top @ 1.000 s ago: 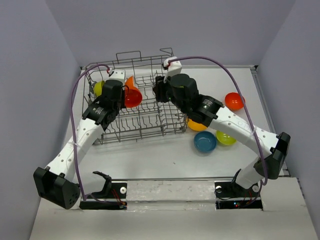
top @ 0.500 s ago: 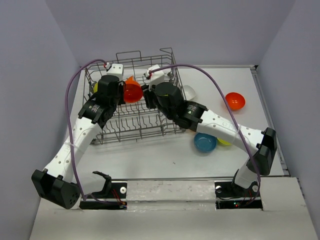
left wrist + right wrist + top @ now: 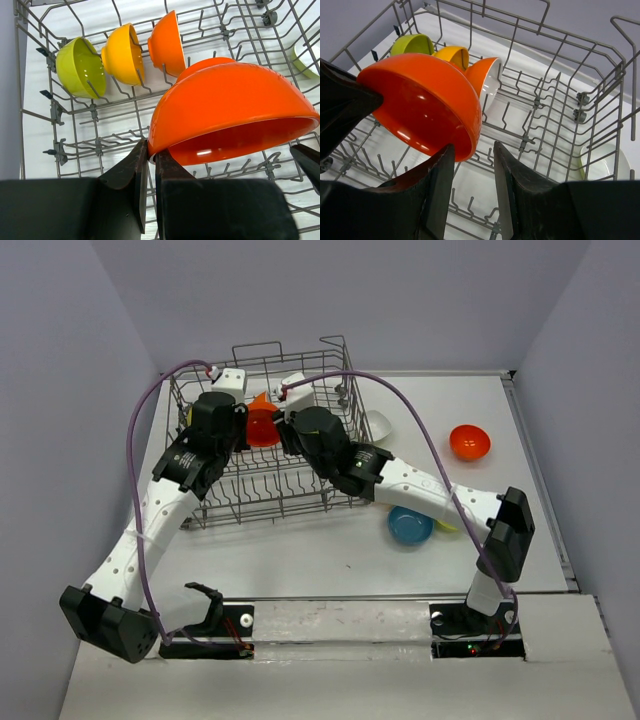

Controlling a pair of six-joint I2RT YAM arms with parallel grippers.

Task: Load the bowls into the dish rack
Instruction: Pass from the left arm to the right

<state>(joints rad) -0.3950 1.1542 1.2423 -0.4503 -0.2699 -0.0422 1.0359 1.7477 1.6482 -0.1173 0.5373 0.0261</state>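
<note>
Swung farther left, my right arm [image 3: 425, 487] now stretches low over the dish rack [image 3: 255, 502], right gripper [image 3: 473, 146] jaws spread beside the red-orange bowl [image 3: 230, 105]. My left gripper [image 3: 151, 150] pinches its rim above the tines.

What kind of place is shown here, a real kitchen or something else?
Probably a robot test booth, not a kitchen: bare walls close in a white table, two arms are bolted at its edge, and the dish rack stands on it.

Red-orange bowl [image 3: 263, 427] over dish rack [image 3: 282, 487]
</note>
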